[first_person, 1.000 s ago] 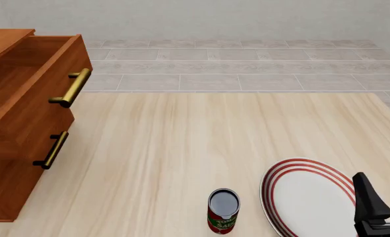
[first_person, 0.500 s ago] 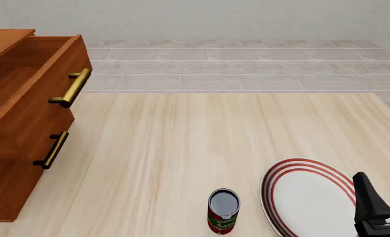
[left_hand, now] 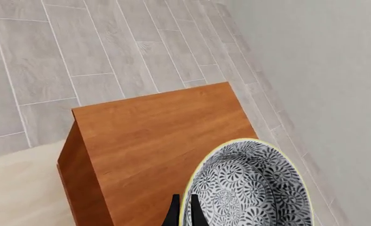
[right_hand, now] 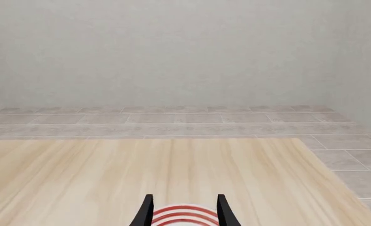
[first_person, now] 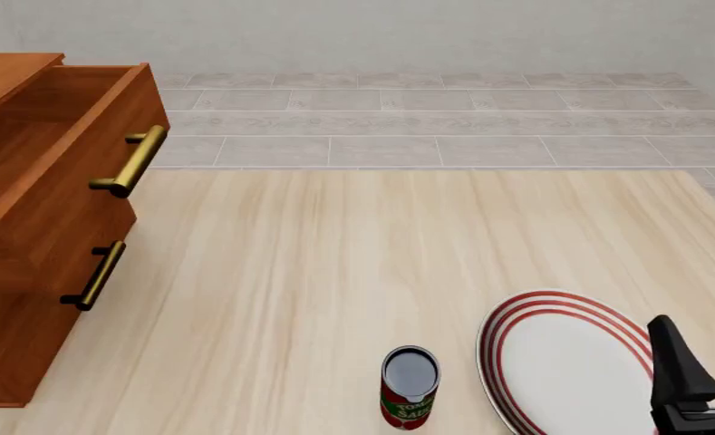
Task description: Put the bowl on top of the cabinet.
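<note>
In the left wrist view the bowl [left_hand: 251, 188], grey-and-white floral with a pale yellow rim, hangs over the flat top of the reddish-brown cabinet [left_hand: 153, 136]. My left gripper [left_hand: 184, 213] is shut on the bowl's rim, one dark finger on each side. Whether the bowl touches the cabinet top, I cannot tell. The front view shows neither the bowl nor the left gripper. There the cabinet [first_person: 43, 227] stands at the left with its top drawer pulled out. My right gripper [first_person: 701, 331] stands open and holds nothing at the near right, low over the plate; the right gripper [right_hand: 184, 212] also shows in the right wrist view.
A white plate with red rings [first_person: 563, 362] lies at the near right of the table. A tomato sauce can [first_person: 408, 388] stands upright just left of it. The open drawer's brass handle [first_person: 130, 161] juts out toward the table's middle.
</note>
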Robot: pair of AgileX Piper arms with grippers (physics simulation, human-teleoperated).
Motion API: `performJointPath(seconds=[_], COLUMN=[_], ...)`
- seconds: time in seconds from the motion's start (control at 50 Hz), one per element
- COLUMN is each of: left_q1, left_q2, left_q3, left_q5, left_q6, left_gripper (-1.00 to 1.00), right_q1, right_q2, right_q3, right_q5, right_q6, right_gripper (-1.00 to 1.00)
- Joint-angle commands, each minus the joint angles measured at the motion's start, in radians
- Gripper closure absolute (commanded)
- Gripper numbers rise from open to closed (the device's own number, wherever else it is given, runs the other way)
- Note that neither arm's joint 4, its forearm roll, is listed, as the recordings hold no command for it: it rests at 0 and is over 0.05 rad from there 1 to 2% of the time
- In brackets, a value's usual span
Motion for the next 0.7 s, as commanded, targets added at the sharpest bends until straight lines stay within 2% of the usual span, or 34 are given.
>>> performJointPath(seconds=[0.02, 0.38, 0.7], left_q1=[0.000, -0.031, 0.004], left_q2=[-0.006, 0.000, -0.006], left_q3=[0.005, 0.024, 0.034], left_q5=[-0.008, -0.009, -0.019], left_q6=[0.003, -0.013, 0.011], left_gripper=[1.00, 1.00, 1.00], right_q1=[0.000, 0.004, 0.002], right_q2=[0.000, 0.000, 0.000], right_q3=[-0.003, -0.006, 0.000], right_q5=[0.002, 0.006, 0.000], right_q6=[0.000, -0.006, -0.004], right_gripper=[-1.00, -1.00, -1.00])
